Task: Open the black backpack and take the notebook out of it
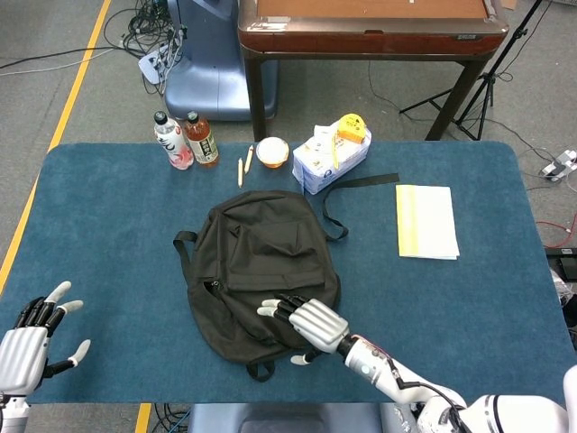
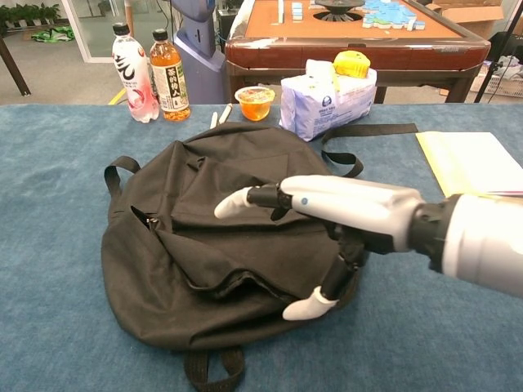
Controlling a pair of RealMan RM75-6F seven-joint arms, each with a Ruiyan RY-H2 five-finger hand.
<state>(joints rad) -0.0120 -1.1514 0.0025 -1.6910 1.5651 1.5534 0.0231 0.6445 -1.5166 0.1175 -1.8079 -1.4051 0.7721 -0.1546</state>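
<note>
Head view: black backpack [image 1: 261, 275] lies flat mid-table, its main opening gaping along the near edge; right hand [image 1: 306, 322] hovers over the backpack's near right corner, fingers spread wide, holding nothing. Left hand [image 1: 27, 341] sits well off to the backpack's left at the table edge, fingers also spread and empty. Notebook [image 1: 425, 221] lies flat on the table, right of the backpack and apart from it.

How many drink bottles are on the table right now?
2. The white-labelled bottle stands at the table's far-left edge, and the amber bottle stands upright immediately to its right. No others are visible, though the backpack could hide something.
</note>
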